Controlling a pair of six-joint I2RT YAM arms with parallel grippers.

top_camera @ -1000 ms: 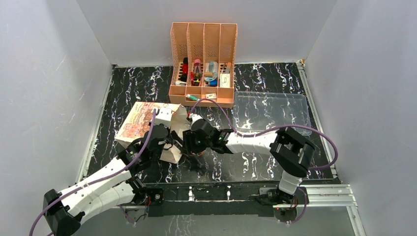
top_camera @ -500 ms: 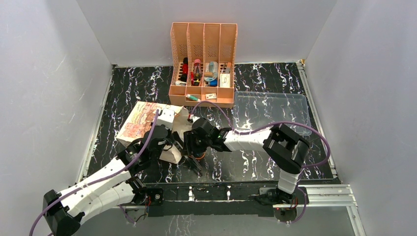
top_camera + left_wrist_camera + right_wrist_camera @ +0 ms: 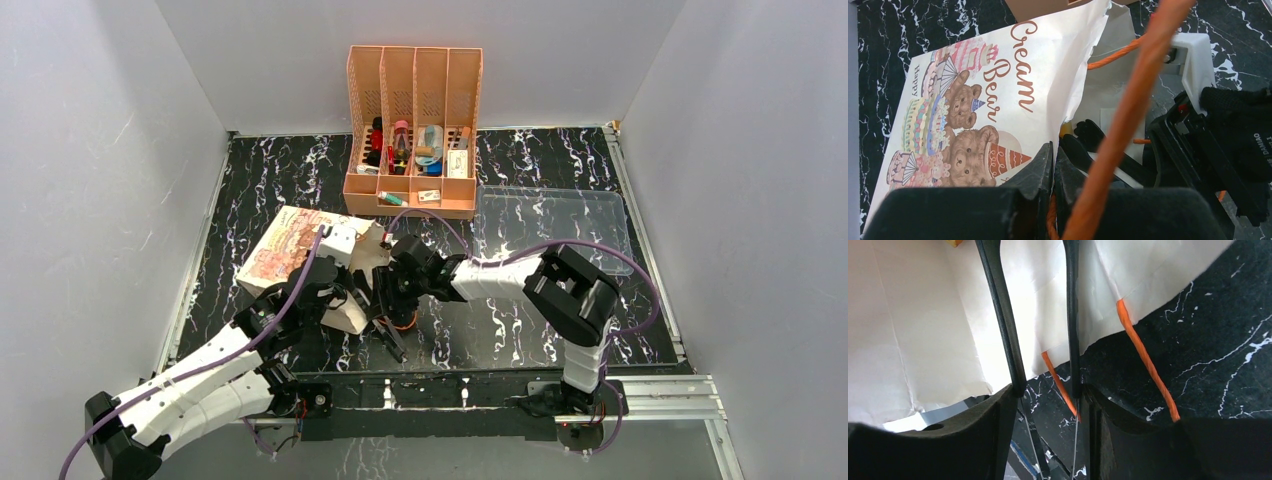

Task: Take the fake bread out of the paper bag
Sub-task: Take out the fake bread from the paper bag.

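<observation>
The paper bag (image 3: 290, 245) lies on its side at left centre, its bear picture up (image 3: 973, 110) and its mouth toward the right arm. My left gripper (image 3: 345, 292) (image 3: 1053, 152) is shut on the bag's upper mouth edge, with an orange cord handle (image 3: 1128, 115) running past it. My right gripper (image 3: 378, 305) (image 3: 1034, 270) holds black tongs, their thin arms (image 3: 998, 315) reaching into the bag's cream inside (image 3: 918, 320). The bread is almost all hidden. Only a small yellow-orange bit (image 3: 954, 242) (image 3: 1066, 129) shows inside the mouth.
A peach desk organiser (image 3: 413, 130) with small items stands at the back centre. A clear plastic tray (image 3: 553, 228) lies at the right. Grey walls close in the black marbled table (image 3: 500, 340) on three sides.
My right arm has lowered a little, its tongs deeper into the bag mouth. My left gripper still holds the bag edge and has hardly moved.
</observation>
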